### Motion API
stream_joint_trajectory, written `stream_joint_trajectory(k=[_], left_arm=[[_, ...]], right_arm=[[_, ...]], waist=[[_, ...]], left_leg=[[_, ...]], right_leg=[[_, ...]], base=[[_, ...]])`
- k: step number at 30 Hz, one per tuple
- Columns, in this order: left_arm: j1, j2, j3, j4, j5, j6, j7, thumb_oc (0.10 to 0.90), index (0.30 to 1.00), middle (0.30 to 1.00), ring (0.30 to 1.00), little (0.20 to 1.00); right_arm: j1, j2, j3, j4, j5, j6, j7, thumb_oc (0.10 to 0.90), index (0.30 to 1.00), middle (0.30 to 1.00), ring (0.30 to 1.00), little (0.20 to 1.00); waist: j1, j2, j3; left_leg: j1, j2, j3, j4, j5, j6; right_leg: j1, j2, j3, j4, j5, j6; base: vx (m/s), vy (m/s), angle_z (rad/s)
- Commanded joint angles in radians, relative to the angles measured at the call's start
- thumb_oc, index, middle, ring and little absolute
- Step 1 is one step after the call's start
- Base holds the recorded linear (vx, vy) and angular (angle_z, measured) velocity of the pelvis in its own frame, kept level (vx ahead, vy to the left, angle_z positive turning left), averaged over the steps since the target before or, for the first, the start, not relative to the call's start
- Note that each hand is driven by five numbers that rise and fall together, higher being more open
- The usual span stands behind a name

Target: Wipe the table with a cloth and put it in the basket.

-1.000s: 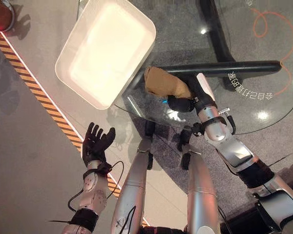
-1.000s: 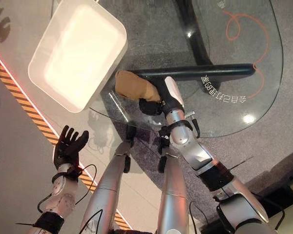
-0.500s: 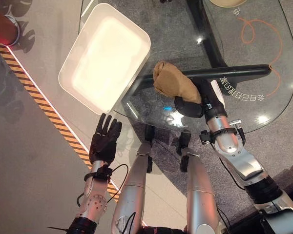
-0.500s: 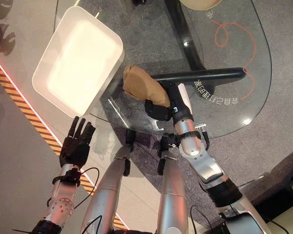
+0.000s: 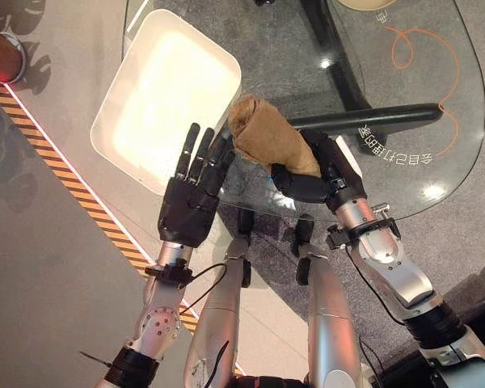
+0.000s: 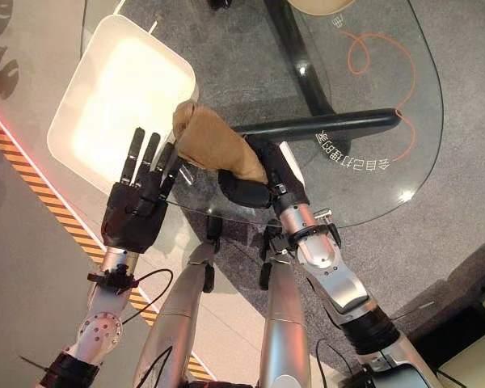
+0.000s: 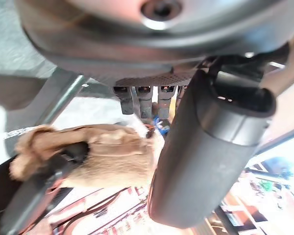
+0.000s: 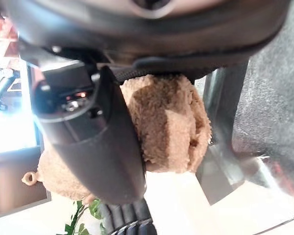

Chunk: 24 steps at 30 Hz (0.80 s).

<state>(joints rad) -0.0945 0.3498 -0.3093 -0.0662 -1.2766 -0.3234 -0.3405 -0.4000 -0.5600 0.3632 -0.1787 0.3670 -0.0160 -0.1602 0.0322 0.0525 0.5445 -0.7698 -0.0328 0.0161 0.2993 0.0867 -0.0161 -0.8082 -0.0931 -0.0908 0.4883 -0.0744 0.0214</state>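
A tan cloth [image 5: 268, 144] is bunched over the left edge of the glass table [image 5: 404, 97], its far end reaching the rim of the white basket [image 5: 123, 73]. My right hand [image 5: 311, 179] is shut on the cloth's near end. In the right wrist view the thumb [image 8: 93, 142] lies across the cloth [image 8: 171, 122]. My left hand [image 5: 192, 202] is open with straight fingers, held just left of the cloth over the basket's near corner. The left wrist view shows the cloth [image 7: 108, 156] just past the left thumb [image 7: 201, 147].
A black table leg bar [image 5: 372, 119] runs under the glass behind the cloth. An orange squiggle [image 5: 420, 56] marks the far right of the glass. Yellow-black tape [image 5: 73, 182] crosses the floor at the left. A beige round thing [image 5: 372, 3] sits at the table's far edge.
My left hand has risen to beside the cloth. The right hand has lifted the cloth higher. The camera has shifted slightly.
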Motion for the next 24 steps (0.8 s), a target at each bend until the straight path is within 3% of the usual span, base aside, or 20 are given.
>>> stream_joint_trajectory(k=[1,8,14,24], left_arm=[[0.003,0.01,0.0,-0.138,0.034,-0.001,-0.039,0.8,0.9,0.9,0.9,0.9],[-0.026,0.013,-0.041,-0.107,0.044,0.006,-0.06,0.8,0.9,0.9,0.9,0.9],[-0.042,0.02,-0.062,-0.089,0.037,-0.018,-0.05,0.8,0.9,0.9,0.9,0.9],[-0.06,0.015,-0.052,-0.119,-0.04,-0.041,-0.14,0.8,0.9,0.9,0.9,0.9]], right_arm=[[-0.107,0.029,0.035,-0.267,0.047,-0.182,0.049,0.1,0.3,0.3,0.3,0.2],[-0.146,0.035,0.099,-0.278,0.054,-0.185,0.068,0.1,0.3,0.3,0.3,0.2],[-0.167,0.052,0.136,-0.301,0.15,-0.24,0.138,0.1,0.3,0.3,0.3,0.2],[-0.161,0.026,0.185,-0.232,-0.011,-0.141,0.101,0.1,0.3,0.3,0.3,0.2]], waist=[[-0.019,0.008,-0.025],[-0.025,0.007,-0.025],[-0.024,0.008,-0.025],[-0.023,0.01,-0.025]], left_leg=[[0.018,-0.051,0.049,0.068,-0.1,0.055],[0.008,-0.047,0.06,0.066,-0.1,0.053],[-0.004,-0.048,0.055,0.077,-0.1,0.05],[-0.014,-0.047,0.058,0.075,-0.098,0.047]], right_leg=[[0.027,0.08,-0.001,-0.083,0.058,0.004],[0.016,0.081,0.008,-0.093,0.063,0.003],[0.007,0.078,0.009,-0.089,0.064,0.004],[-0.006,0.073,0.004,-0.093,0.066,0.003]], base=[[0.01,0.007,-0.04],[0.01,0.008,-0.08],[0.0,0.001,-0.01],[0.0,0.0,0.0]])
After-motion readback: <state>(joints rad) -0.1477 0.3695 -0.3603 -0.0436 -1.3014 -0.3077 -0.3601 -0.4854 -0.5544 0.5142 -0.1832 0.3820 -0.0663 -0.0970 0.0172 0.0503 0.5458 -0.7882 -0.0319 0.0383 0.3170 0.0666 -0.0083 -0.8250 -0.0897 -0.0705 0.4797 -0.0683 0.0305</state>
